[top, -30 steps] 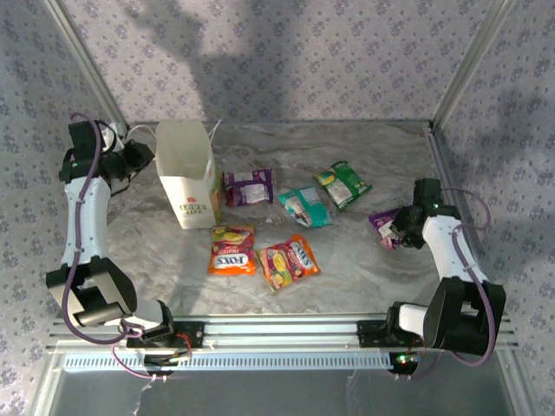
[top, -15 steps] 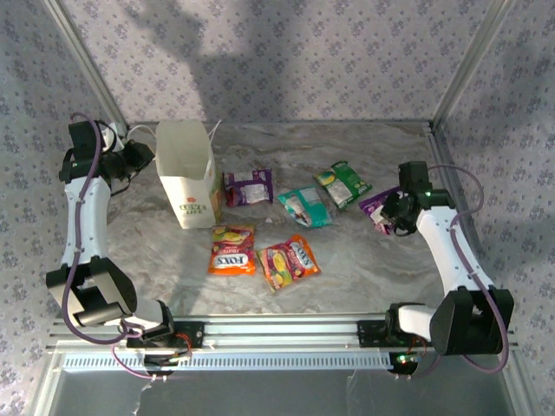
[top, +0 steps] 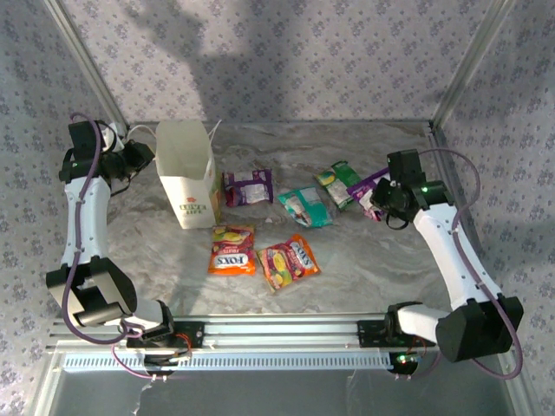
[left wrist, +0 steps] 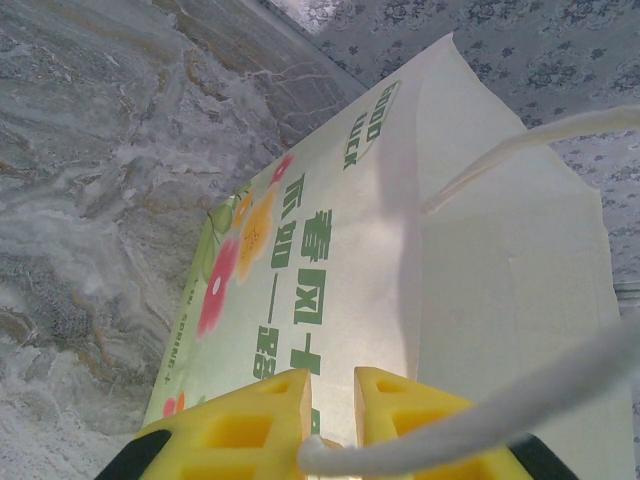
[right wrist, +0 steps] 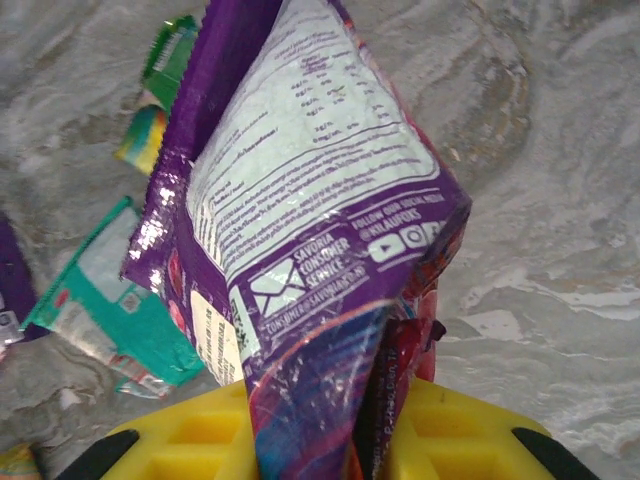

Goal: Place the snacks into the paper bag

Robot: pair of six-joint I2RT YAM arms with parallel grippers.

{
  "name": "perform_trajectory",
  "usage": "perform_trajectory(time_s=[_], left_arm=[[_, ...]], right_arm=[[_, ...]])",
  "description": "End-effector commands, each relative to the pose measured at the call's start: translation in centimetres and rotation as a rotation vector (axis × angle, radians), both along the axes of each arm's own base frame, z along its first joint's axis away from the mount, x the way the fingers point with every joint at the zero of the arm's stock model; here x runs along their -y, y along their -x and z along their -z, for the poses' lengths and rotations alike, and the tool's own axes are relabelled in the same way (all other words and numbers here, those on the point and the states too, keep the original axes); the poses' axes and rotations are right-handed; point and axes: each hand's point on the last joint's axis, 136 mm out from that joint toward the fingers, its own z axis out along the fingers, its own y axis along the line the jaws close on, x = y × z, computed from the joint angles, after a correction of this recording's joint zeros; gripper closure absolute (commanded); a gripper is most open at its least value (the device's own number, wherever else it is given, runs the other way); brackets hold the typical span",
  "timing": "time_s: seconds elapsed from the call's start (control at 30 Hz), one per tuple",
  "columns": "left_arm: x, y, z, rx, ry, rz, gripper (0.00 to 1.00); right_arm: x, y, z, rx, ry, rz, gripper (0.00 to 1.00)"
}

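Observation:
The white paper bag [top: 185,169] stands upright at the back left with its mouth open. My left gripper [top: 141,157] is at its left rim. In the left wrist view, its jaws [left wrist: 332,378] are nearly together on the bag's [left wrist: 330,250] white cord handle [left wrist: 470,425]. My right gripper [top: 381,202] is shut on a purple packet [top: 374,185], held off the table at the right, and the packet [right wrist: 300,170] stands up out of those jaws [right wrist: 330,400]. On the table lie a purple packet [top: 248,186], a teal one [top: 304,206], a green one [top: 338,184] and two orange FOX'S packets [top: 232,250] [top: 289,260].
Metal frame posts and patterned walls close in the marbled table [top: 364,260] at the back and sides. The arm bases sit on a rail [top: 277,334] along the near edge. Bare tabletop lies between the packets and the right arm.
My right arm has carried the purple packet up and to the left, from the right edge to beside the green packet. The left arm and the bag have not moved.

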Motion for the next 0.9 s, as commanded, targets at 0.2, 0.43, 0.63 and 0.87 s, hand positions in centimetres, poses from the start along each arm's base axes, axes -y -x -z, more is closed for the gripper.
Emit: perform_trajectory(time_s=[0.2, 0.43, 0.63, 0.87], left_arm=[[0.3, 0.8, -3.5, 0.093, -0.014, 0.015, 0.80], [0.4, 0.8, -4.1, 0.121, -0.014, 0.015, 0.78], [0.4, 0.8, -4.5, 0.144, -0.012, 0.007, 0.79], [0.1, 1.2, -4.9, 0.162, -0.037, -0.009, 0.79]], right_arm=[[-3.5, -1.5, -6.3, 0.165, 0.015, -0.067, 0.73], [-7.3, -2.7, -9.1, 0.242, 0.060, -0.183, 0.73], [-10.8, -3.7, -12.0, 0.317, 0.142, -0.307, 0.73], [-14.4, -4.6, -14.8, 0.392, 0.149, -0.400, 0.73]])
